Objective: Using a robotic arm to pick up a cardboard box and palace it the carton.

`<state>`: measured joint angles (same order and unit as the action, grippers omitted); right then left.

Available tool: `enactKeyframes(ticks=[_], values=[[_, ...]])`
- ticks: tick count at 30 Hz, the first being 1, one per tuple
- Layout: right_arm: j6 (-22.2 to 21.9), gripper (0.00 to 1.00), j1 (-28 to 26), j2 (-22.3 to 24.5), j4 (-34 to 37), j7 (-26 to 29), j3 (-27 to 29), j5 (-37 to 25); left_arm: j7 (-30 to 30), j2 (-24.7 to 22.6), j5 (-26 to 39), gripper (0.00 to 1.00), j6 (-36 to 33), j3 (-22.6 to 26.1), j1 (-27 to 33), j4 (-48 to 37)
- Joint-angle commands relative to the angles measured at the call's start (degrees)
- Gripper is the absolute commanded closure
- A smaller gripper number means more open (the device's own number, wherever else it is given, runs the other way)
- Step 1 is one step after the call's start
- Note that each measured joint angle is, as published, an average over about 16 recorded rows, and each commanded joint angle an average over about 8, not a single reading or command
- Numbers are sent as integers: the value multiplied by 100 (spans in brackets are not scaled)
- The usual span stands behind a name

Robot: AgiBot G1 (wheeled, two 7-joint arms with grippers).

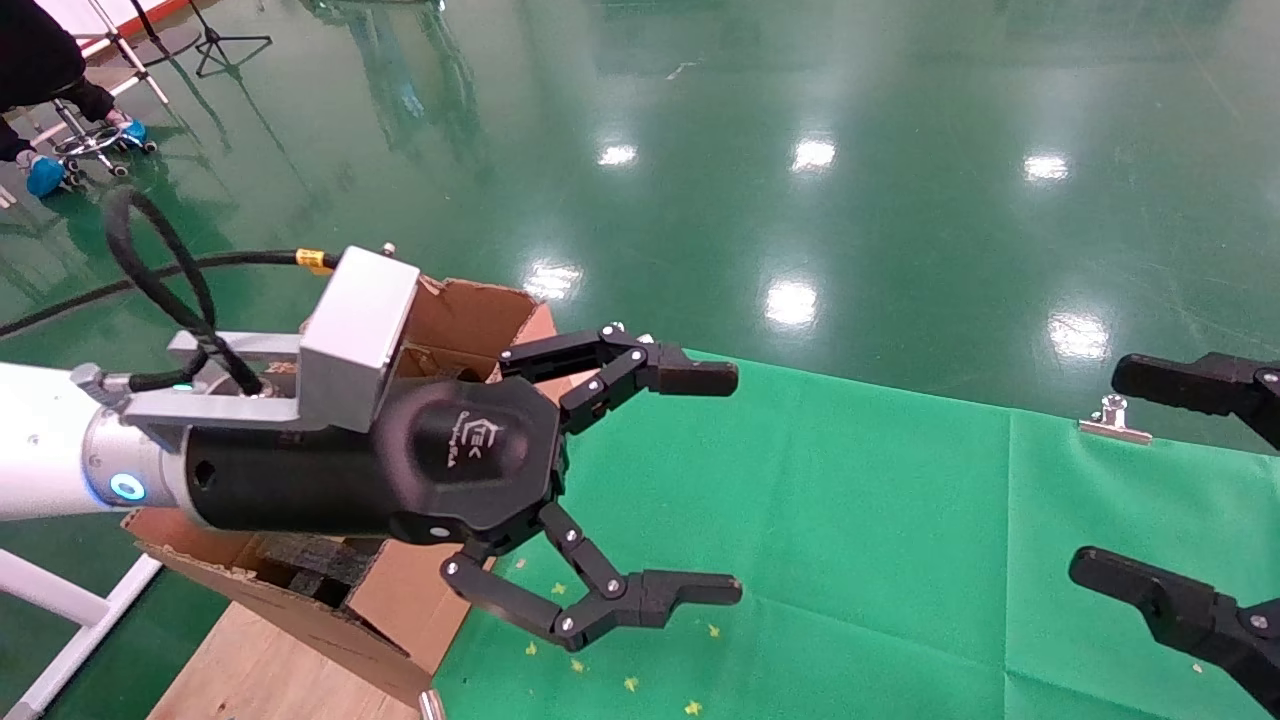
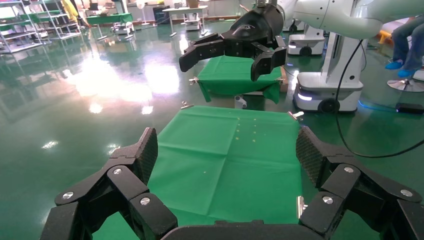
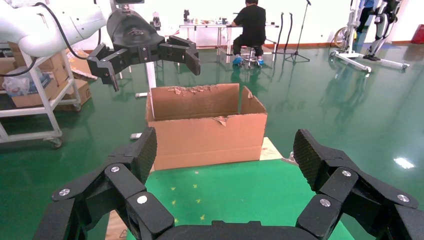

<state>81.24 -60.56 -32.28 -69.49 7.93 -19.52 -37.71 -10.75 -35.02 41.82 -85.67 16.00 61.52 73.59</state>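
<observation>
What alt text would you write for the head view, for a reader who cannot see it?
The left gripper, fingers open and empty, hangs beside the carton at the edge of a table with a green cloth. The right gripper, also open, shows at the right edge; no small cardboard box is visible.

Glossy green floor (image 1: 900, 120), ceiling-light reflections.

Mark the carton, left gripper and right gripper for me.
carton (image 3: 210, 140): right wrist view, its front wall.
left gripper (image 1: 715, 485): head view, midway between its open fingertips.
right gripper (image 1: 1105, 475): head view, midway between its open fingertips.
</observation>
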Motion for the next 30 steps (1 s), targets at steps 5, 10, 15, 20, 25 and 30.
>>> enactKeyframes(ticks=[5, 10, 15, 20, 25, 30], values=[[0, 0, 0, 0, 0, 0, 0, 0, -2, 0, 3, 0, 1, 3, 2, -2], [0, 0, 0, 0, 0, 0, 0, 0, -3, 0, 5, 0, 2, 5, 4, -4], [0, 0, 0, 0, 0, 0, 0, 0, -3, 0, 7, 0, 2, 6, 5, -6], [0, 0, 0, 0, 0, 0, 0, 0, -3, 0, 9, 0, 2, 6, 7, -8], [0, 0, 0, 0, 0, 0, 0, 0, -3, 0, 10, 0, 2, 6, 8, -8], [0, 0, 0, 0, 0, 0, 0, 0, -3, 0, 10, 0, 2, 6, 9, -8]])
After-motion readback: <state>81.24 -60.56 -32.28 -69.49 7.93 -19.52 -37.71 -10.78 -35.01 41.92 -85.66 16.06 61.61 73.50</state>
